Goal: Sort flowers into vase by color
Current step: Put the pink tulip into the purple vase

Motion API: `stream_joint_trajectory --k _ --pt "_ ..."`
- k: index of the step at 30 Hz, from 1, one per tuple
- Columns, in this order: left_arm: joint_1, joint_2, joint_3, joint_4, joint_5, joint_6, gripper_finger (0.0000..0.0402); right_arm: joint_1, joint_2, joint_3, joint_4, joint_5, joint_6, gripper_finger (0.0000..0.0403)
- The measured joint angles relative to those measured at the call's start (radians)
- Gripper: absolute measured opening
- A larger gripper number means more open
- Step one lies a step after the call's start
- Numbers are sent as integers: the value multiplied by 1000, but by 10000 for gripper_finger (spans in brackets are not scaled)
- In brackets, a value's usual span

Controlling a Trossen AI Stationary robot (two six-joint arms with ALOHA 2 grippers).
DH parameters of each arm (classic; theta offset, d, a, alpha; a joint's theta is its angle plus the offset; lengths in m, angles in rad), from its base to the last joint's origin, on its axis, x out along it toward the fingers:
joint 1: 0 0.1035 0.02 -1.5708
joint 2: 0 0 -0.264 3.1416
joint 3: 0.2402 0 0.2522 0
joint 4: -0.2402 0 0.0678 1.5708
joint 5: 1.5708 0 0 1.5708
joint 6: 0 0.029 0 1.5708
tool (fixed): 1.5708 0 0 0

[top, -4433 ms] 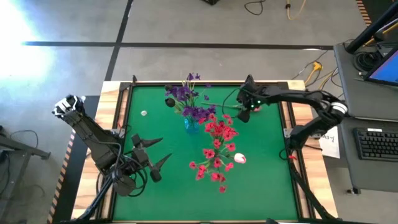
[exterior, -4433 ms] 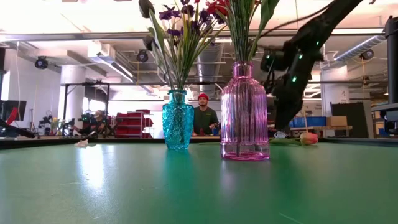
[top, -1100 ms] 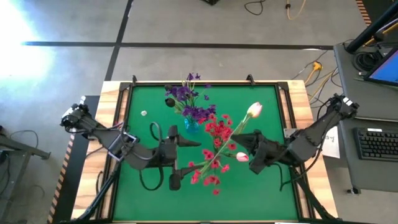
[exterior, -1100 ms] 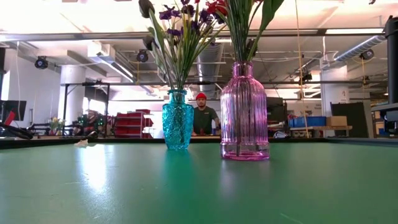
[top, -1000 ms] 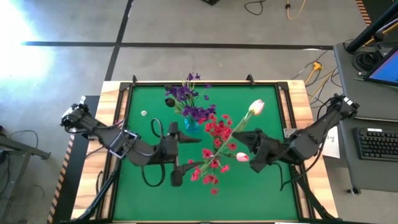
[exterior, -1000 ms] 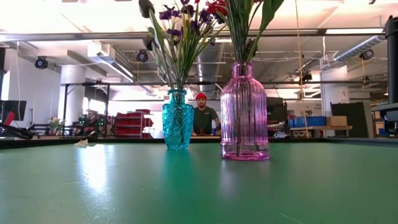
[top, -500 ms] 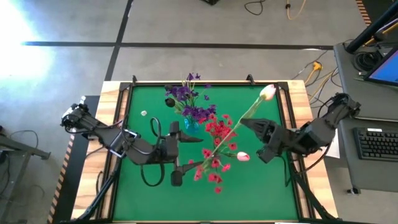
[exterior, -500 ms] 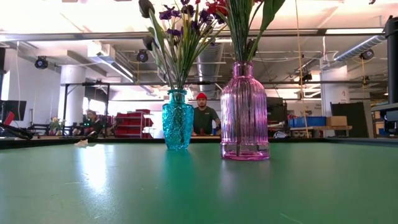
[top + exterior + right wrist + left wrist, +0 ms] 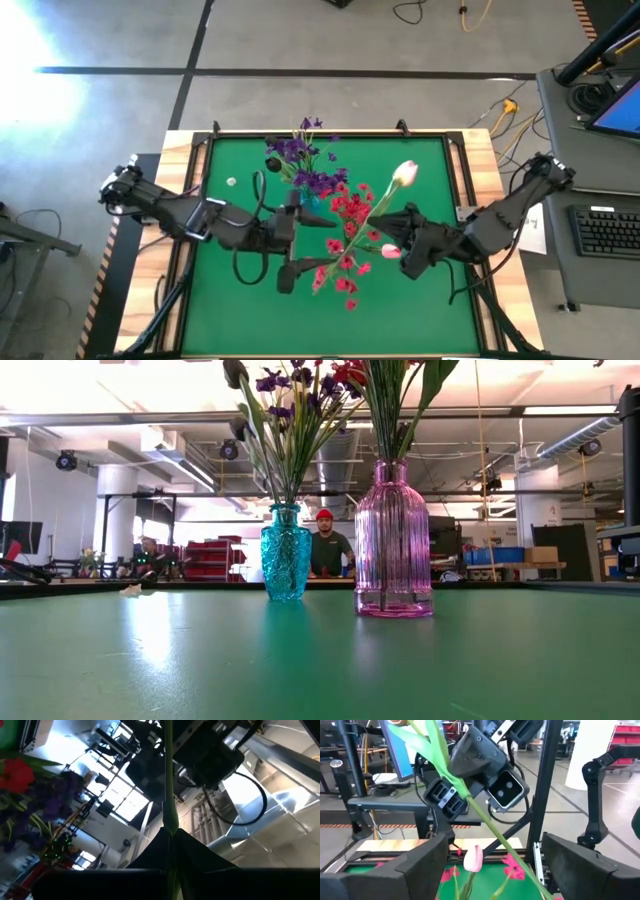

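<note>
Tulip stem runs diag. from shut right claw down-left to wide-open left claw, stem passing betw. its fingers, so left arm nearer lower end.

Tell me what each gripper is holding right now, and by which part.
The right gripper is shut on the tulip, pinching its green stem partway down. The left gripper is open near the stem's lower part, holding nothing.

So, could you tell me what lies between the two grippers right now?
In the high view, the red blossom clusters and the held white-pink tulip's green stem lie between the open left gripper and the shut right gripper.
</note>
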Motion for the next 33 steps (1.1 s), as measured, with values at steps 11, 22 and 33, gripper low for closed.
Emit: stream_joint_trajectory --k 11,22,33 --pt "27 41 -1 40 30 -31 307 -33 17 -1 39 -27 -25 12" --pt "31 64 -1 39 20 -133 210 -39 17 -1 65 -43 -35 13" --pt "31 62 -1 36 18 -133 12 -39 15 6 66 -41 89 16"
